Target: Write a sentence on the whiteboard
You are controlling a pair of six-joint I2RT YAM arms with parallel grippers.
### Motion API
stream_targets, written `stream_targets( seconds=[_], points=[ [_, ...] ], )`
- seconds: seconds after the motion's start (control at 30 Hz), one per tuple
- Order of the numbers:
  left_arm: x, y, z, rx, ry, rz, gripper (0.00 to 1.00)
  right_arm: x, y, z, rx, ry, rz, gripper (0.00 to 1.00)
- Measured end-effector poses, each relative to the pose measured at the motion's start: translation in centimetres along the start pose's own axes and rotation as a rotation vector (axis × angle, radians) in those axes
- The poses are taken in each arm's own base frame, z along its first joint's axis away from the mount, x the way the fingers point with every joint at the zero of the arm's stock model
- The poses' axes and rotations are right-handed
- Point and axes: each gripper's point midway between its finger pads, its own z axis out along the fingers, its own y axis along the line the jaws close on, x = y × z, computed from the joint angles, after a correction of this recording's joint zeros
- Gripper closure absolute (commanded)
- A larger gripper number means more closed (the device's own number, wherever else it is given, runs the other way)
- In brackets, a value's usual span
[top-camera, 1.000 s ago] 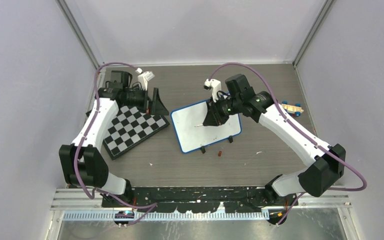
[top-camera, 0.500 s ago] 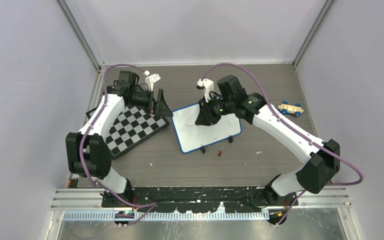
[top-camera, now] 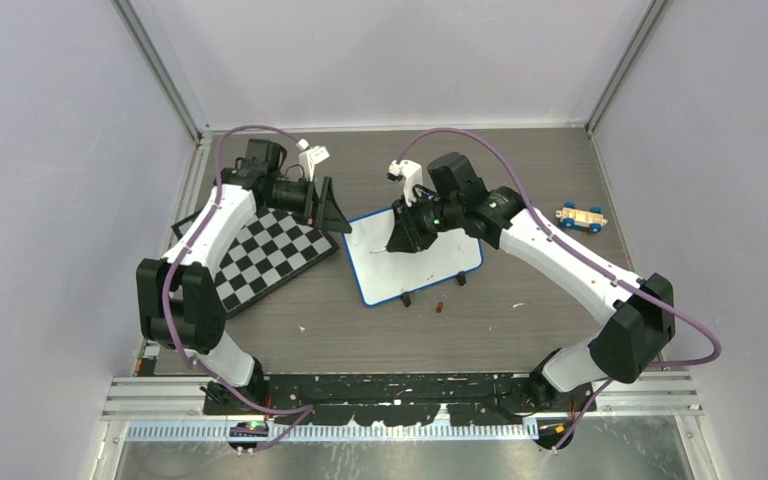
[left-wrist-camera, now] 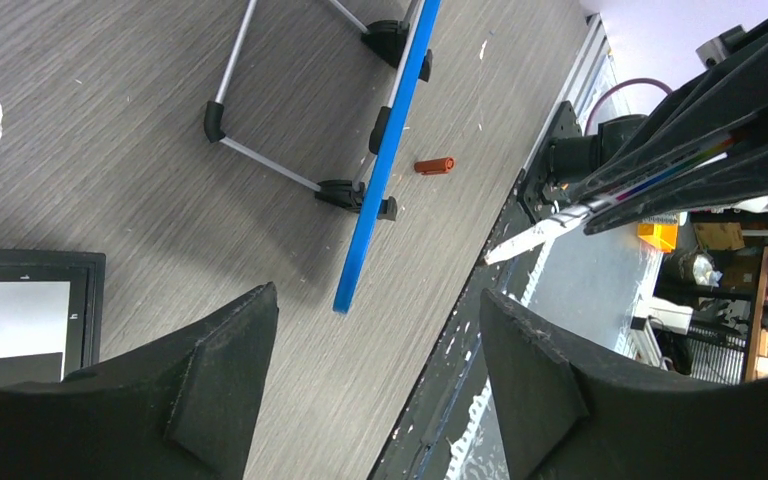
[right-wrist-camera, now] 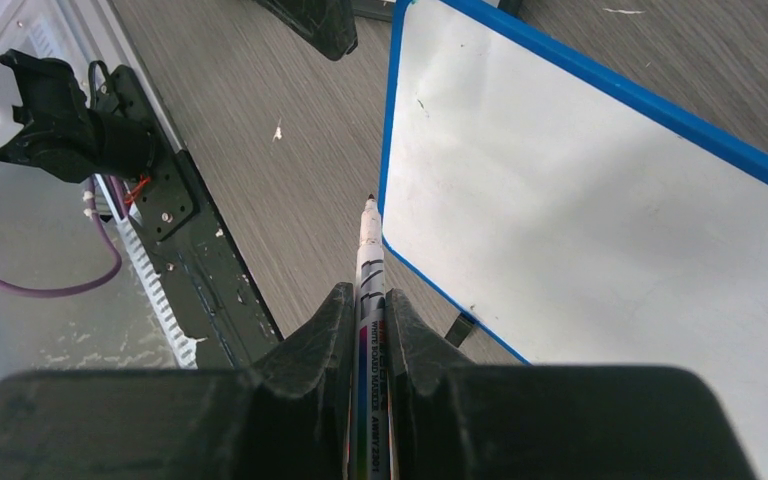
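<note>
Blue-framed whiteboard blank; right hand, clamped on marker, has slid frame-left to its corner; left hand, apart, edges closer to steady it; writing about to start.

White arm links, black joints; purple cables, black fingers

left fingers neared the whiteboard; right fingers carried the marker leftward over it.

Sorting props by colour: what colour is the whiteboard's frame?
Blue; the right wrist view shows the whiteboard frame best.
</note>
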Motion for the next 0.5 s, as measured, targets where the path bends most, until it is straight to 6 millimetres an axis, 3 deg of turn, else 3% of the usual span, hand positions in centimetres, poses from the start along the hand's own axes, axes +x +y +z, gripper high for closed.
stream_targets(
  seconds=[0.4, 0.5],
  points=[
    [-0.06, 0.03, 0.22, 0.010, 0.001, 0.000, 0.36, -0.41, -0.36, 0.61, 0.054, -0.006, -0.012, 1.00],
    [0.06, 0.23, 0.57, 0.013, 0.011, -0.006, 0.43, -0.85, -0.44, 0.68, 0.066, -0.014, 0.000, 1.00]
  ],
)
